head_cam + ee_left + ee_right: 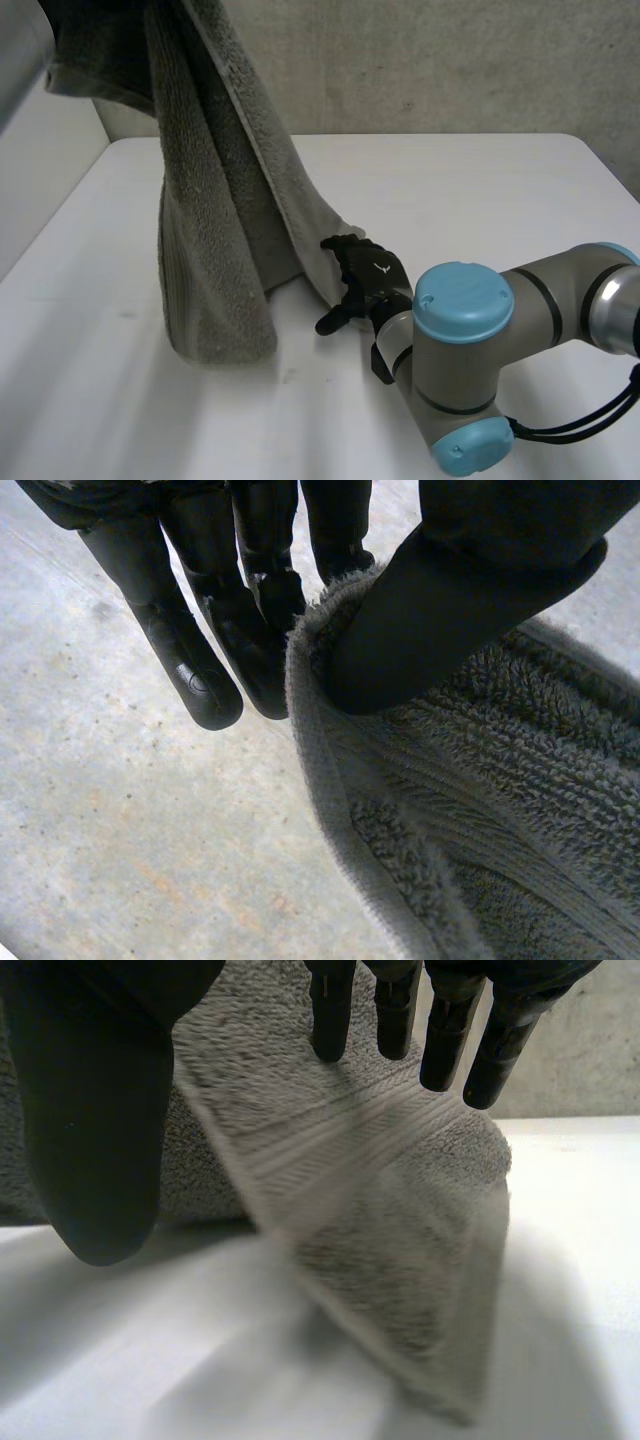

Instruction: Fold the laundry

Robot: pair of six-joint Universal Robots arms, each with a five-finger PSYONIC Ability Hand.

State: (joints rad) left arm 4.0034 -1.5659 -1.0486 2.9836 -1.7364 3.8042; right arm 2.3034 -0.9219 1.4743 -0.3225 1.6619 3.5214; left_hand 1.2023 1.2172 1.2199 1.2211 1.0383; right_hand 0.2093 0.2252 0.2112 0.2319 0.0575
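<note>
— So, where's the towel (215, 230)?
— Hanging over the table (480, 190), its edge pinched between the left hand's (200, 670) thumb and fingers.
— And the right hand (368, 280)?
— Fingers loose, beside the lower corner.

One towel (215, 250). One table (480, 200). Two hands: one left hand (200, 630) and one right hand (365, 280), the latter at the towel's 4 o'clock. One arm (540, 300) at the table's 5 o'clock, bearing three caps (462, 300). One wall (450, 60) at 12 o'clock.
</note>
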